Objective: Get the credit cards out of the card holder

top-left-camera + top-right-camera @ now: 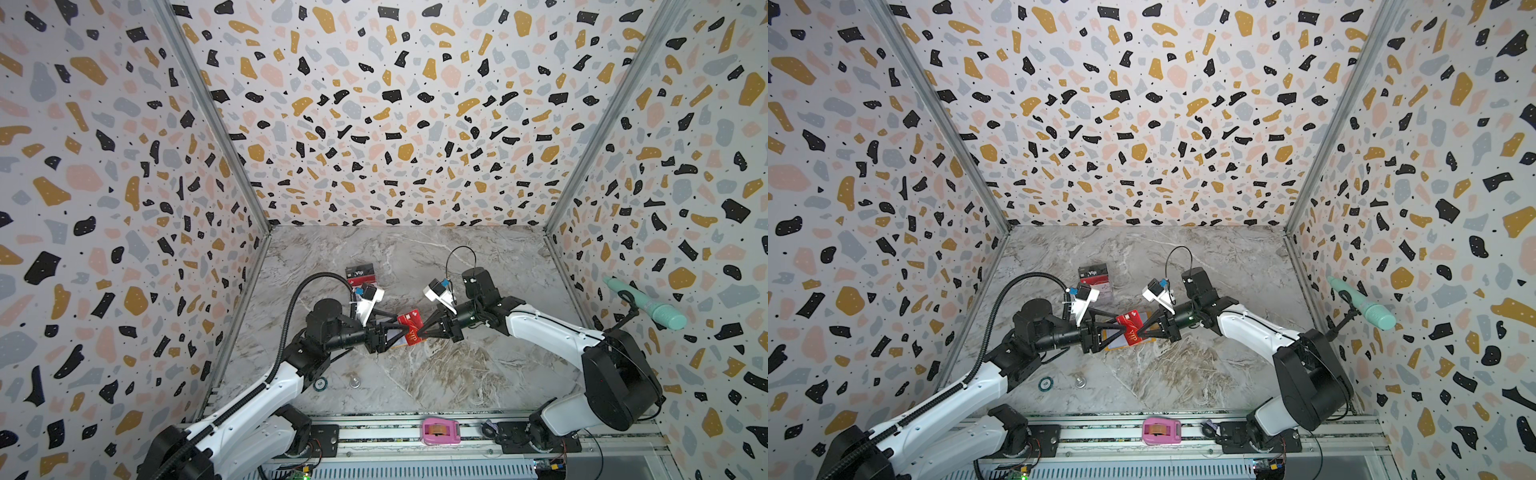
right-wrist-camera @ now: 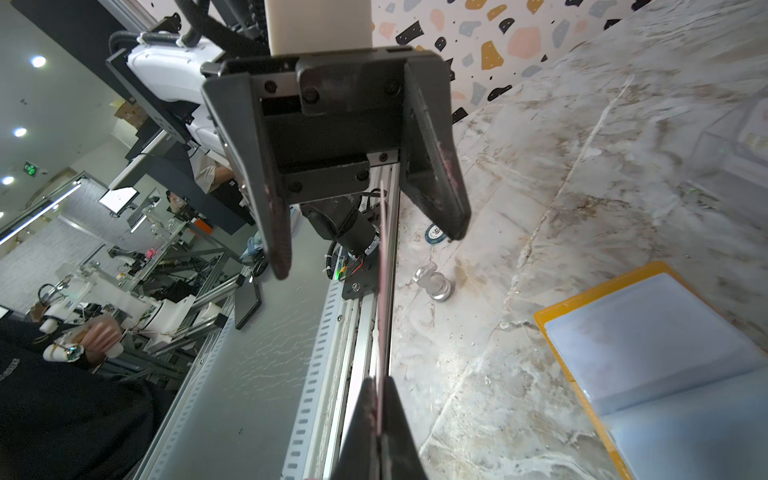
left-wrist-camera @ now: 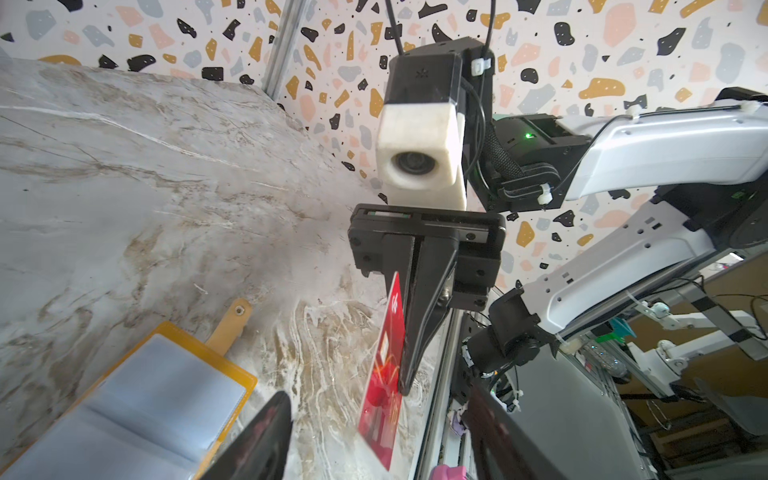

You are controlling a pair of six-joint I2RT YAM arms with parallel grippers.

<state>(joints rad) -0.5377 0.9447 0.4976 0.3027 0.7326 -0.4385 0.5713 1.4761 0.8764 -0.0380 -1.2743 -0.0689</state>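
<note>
Right, in both top views the arms meet mid-table (image 1: 457, 266). R end effector (image 1: 420, 332) is pinched tight on the red VIP card (image 1: 410, 326), which is held up on edge. L end effector (image 1: 401, 329) has its jaws spread round the card's other end. The card holder (image 1: 1116, 343) lies open on the table beneath them. A dark VIP card (image 1: 360, 272) is propped further back.

L wrist view: R fingers (image 3: 419, 324) are closed on the red card (image 3: 384, 374), w/ the yellow holder (image 3: 124, 395) flat nearby, sleeves up, snap tab out.

R wrist view: L end effector (image 2: 370, 245) is wide. The card's edge (image 2: 384, 291) runs between its jaws, clear of both pads as far as I can see.
</note>
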